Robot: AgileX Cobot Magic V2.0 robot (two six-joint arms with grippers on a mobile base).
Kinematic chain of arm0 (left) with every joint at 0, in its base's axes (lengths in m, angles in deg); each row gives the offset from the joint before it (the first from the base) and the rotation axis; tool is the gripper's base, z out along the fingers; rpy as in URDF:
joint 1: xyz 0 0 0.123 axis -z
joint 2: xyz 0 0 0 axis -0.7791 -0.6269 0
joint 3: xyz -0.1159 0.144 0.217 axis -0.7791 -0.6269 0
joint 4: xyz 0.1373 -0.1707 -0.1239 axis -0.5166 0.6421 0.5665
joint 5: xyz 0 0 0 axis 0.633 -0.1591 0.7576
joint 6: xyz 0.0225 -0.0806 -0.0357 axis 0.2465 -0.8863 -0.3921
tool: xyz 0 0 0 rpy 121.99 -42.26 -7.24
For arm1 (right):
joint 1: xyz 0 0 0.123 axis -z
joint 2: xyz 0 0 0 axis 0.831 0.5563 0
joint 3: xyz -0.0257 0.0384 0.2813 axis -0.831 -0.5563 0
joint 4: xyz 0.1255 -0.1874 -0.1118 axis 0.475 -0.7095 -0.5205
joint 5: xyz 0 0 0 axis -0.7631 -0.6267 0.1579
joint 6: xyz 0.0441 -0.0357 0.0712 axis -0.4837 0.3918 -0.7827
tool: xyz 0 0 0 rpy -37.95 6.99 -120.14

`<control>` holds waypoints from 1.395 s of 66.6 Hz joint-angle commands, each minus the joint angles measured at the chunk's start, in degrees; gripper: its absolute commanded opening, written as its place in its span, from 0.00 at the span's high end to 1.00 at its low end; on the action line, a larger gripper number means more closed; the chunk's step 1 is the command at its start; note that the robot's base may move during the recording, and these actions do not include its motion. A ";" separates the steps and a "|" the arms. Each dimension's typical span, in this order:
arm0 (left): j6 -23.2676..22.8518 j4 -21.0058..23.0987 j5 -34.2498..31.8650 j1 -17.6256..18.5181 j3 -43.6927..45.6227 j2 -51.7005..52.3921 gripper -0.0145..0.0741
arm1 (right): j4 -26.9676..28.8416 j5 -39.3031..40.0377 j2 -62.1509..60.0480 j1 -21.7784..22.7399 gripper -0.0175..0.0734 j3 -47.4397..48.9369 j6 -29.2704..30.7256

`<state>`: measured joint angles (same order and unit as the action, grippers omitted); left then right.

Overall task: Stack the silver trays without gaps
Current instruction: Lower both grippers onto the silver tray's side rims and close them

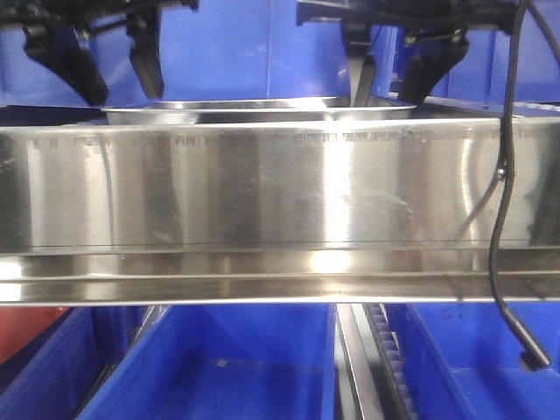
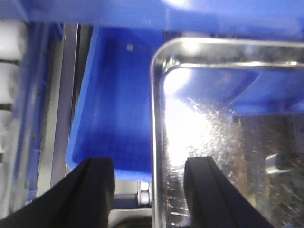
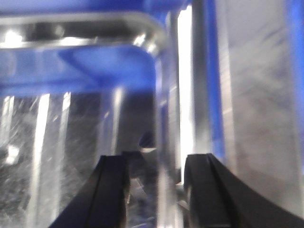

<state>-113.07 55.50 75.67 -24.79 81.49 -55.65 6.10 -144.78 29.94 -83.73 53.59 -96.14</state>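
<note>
A wide steel rail [image 1: 262,192] fills the middle of my front view. There are blue bins [image 1: 227,367] below it, and more of them behind it. Just over the top edge of the rail I see the tray [image 1: 262,109]; its lower part is hidden behind the rail. The left gripper [image 2: 149,164] is open wide and holds nothing, and in its wrist view the tray's left rim lies between the two fingers. The right gripper [image 3: 156,159] is also spread, empty, with the right rim between its fingers. That picture is blurred, so a finger possibly touches the metal.
</note>
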 commanded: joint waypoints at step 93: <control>1.09 2.26 1.06 0.30 -0.77 -3.47 0.64 | 0.20 1.07 0.93 0.01 0.60 0.51 0.06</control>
<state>-112.23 57.46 75.95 -24.79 80.87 -58.52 6.63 -144.46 31.05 -83.73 53.63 -96.14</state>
